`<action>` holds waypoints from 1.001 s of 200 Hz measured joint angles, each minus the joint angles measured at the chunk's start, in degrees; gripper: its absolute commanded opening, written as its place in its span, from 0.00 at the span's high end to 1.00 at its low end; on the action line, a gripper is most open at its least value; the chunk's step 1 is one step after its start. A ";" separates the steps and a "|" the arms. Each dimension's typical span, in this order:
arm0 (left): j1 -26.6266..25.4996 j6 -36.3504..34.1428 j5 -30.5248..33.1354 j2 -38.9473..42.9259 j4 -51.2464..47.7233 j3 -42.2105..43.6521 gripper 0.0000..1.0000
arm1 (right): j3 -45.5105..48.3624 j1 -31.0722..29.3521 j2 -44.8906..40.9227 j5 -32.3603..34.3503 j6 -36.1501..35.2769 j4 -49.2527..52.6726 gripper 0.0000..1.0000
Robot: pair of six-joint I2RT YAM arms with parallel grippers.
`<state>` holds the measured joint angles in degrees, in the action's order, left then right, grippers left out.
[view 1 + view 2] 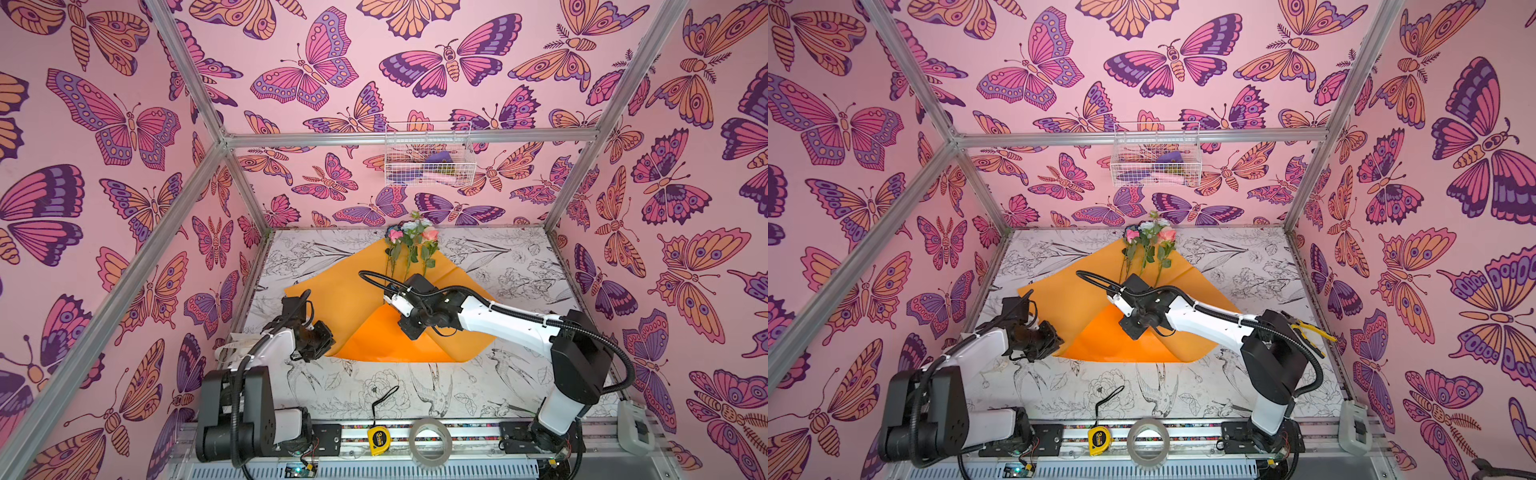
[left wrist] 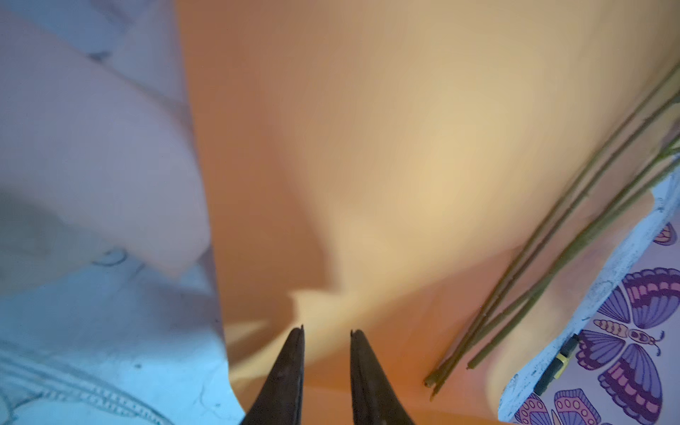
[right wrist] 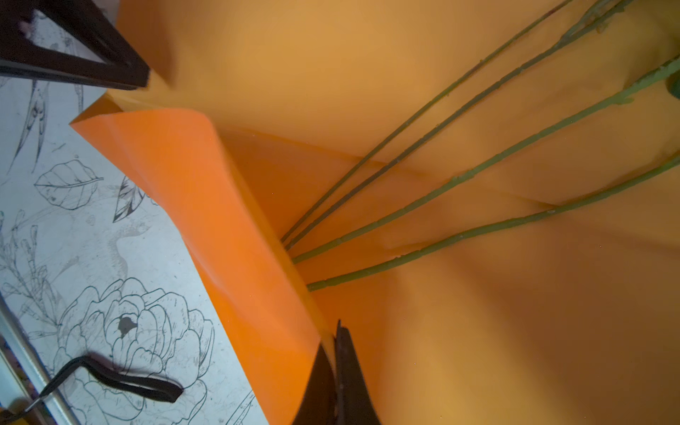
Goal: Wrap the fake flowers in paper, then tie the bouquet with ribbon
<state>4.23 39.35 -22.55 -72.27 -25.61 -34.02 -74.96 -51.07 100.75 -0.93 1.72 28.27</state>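
Lying on the orange wrapping paper (image 1: 332, 291) mid-table (image 1: 519, 257), blooms toward the back wall, the bouquet of fake flowers (image 1: 411, 245) has its stem ends at the crease of an upturned flap, likely to start the wrap. The right gripper (image 3: 336, 331), its arm stretched low across the sheet, pinches that flap tight. The left gripper (image 2: 326, 331) hovers at the paper's left edge, jaws slightly parted and empty.

This looks like a robot test cell in a laboratory. An aluminium frame (image 1: 316, 139) carries walls (image 1: 104, 232) covered with a printed butterfly pattern, and the surface (image 1: 519, 374) has printed drawings of flowers and birds. Two robot arms, the left arm (image 1: 272, 345) and the right arm (image 1: 498, 322), stand on a metal rail (image 1: 473, 432) at the near edge, near a bare circuit board (image 1: 300, 471). A tape measure (image 1: 379, 438) and a roll of tape (image 1: 430, 442) lie there. A wire basket (image 1: 428, 156) hangs on the far wall.
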 measured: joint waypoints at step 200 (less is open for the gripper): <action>-17.77 6.16 -1.92 1.55 7.61 -0.20 0.64 | -0.20 1.60 7.28 2.62 9.31 2.95 1.00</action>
<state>-13.54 45.52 -24.47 -70.72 -18.00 -34.22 -75.16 -49.47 108.03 1.69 11.03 31.22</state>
